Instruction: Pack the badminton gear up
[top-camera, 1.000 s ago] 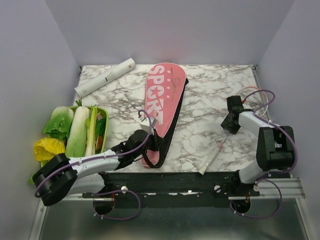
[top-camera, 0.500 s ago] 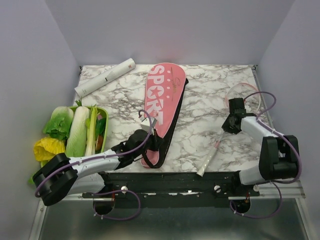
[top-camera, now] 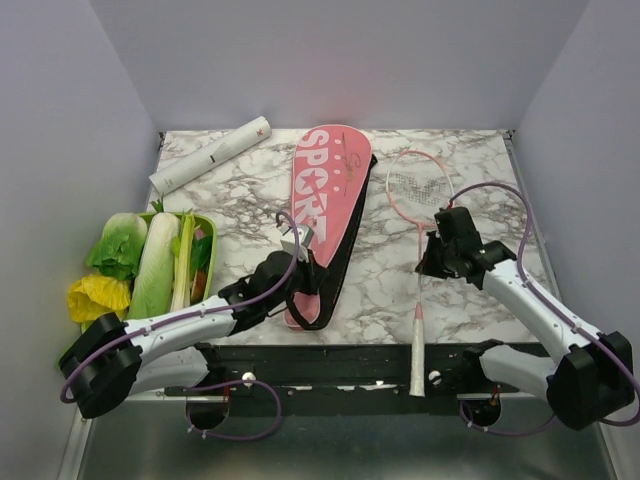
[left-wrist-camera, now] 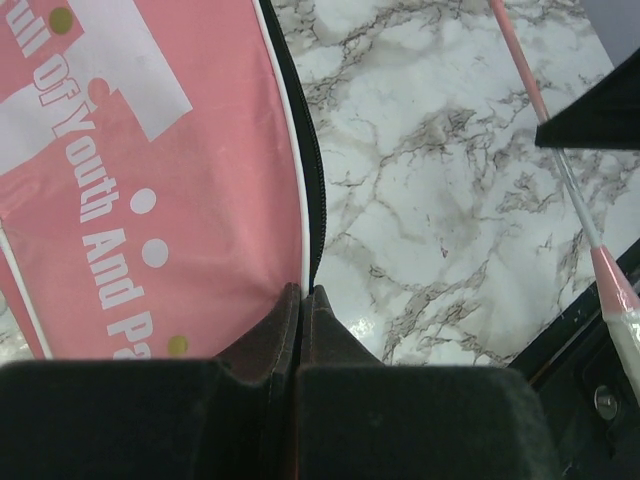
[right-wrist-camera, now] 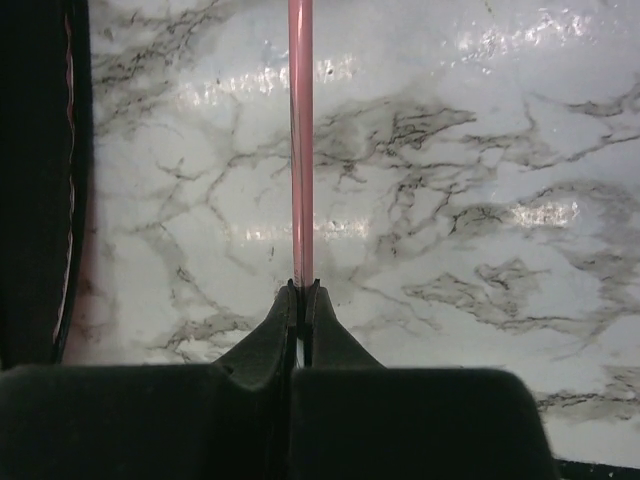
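Note:
The long pink cover lettered "SPORT" lies at an angle mid-table. My left gripper is shut at its near end, pinching the cover's black zipper edge between the fingertips of the left gripper. A thin pink-framed racket lies right of the cover, its pale handle reaching past the table's front edge. My right gripper is shut on the racket's shaft, which runs straight out from the right gripper. A white tube lies at the back left.
A green tray of leafy vegetables sits at the left edge, close to my left arm. The cover's black edge lies just left of the right gripper. Bare marble shows at the back right.
My right gripper has shut on the racket shaft and carried it left from the right edge toward the cover; the racket now points straight away. The left gripper stays shut, shifted slightly.

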Controlling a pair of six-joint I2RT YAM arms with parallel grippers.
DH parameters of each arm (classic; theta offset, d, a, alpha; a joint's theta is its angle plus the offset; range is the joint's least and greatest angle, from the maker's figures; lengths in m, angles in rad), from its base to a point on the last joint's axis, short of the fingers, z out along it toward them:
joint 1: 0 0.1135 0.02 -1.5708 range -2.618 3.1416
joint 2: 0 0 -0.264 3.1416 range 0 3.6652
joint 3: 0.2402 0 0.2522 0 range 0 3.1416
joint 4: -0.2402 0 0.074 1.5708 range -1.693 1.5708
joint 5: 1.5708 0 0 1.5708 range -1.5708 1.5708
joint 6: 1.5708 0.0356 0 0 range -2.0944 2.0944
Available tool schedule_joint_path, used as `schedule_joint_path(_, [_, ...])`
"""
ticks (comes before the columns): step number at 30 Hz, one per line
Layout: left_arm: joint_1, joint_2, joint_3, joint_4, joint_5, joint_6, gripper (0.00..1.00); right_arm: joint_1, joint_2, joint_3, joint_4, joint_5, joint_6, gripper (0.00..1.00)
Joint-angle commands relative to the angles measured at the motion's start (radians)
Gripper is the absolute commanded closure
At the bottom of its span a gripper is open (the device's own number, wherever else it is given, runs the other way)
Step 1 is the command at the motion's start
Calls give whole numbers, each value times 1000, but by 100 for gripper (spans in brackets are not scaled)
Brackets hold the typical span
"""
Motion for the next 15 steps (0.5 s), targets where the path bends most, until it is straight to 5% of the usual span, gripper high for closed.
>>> schedule_joint_path(1, [5, -54, 60, -30, -70, 9, 100, 61, -65, -14, -115, -86, -33, 100])
schedule_joint_path(15, [10, -112, 99, -75, -133, 14, 100, 299, -48, 1, -198, -60, 21, 100])
